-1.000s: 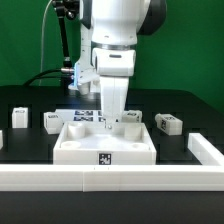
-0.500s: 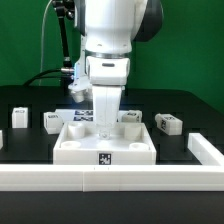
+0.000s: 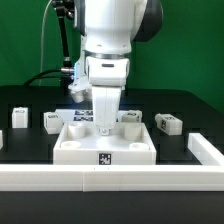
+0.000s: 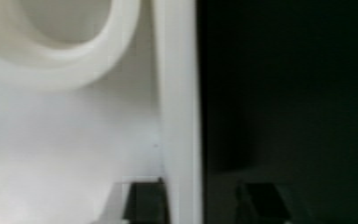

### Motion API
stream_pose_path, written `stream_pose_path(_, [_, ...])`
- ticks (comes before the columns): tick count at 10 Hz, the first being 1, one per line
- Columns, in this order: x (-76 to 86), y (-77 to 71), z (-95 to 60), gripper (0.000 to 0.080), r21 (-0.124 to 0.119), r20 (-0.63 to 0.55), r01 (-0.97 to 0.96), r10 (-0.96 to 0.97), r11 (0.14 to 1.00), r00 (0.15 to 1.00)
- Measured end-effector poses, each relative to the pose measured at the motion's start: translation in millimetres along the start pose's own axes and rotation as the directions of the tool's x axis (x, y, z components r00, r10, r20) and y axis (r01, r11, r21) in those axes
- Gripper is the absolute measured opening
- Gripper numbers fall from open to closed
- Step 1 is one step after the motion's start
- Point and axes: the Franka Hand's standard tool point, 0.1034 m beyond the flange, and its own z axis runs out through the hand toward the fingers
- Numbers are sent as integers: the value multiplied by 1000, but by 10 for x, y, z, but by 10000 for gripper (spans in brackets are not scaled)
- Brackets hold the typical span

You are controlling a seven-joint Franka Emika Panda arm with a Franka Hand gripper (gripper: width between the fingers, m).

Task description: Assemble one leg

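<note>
The large white tray-like piece (image 3: 100,148) lies in the middle of the table with a marker tag on its front face. My gripper (image 3: 106,132) reaches down over the middle of its back wall. In the wrist view the two dark fingertips (image 4: 146,200) straddle the tray's upright white wall (image 4: 176,120); one touches it, and a dark gap shows before the other, so my gripper (image 4: 201,200) is open. A round recess (image 4: 60,45) of the tray shows beside the wall. Small white legs lie loose on the black table at the exterior view's left (image 3: 18,115) (image 3: 52,122) and right (image 3: 167,123).
A low white fence (image 3: 110,178) runs along the table's front and turns back at the exterior view's right (image 3: 206,150). The marker board (image 3: 82,116) lies behind the tray, mostly hidden by the arm. Another small white part (image 3: 134,116) sits behind the tray.
The arm moved a little toward the exterior view's left and lower onto the tray a second ago. It has held still for the last half second.
</note>
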Motion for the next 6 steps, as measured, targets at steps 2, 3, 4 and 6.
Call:
stream_pose_path(2, [5, 31, -16, 65, -15, -2, 0, 0, 1000, 1000])
stream_pose_path(3, [5, 32, -17, 65, -15, -3, 0, 0, 1000, 1000])
stream_pose_path(4, [6, 35, -18, 65, -16, -3, 0, 0, 1000, 1000])
stream_pose_path(6, [6, 35, -18, 65, -17, -3, 0, 0, 1000, 1000])
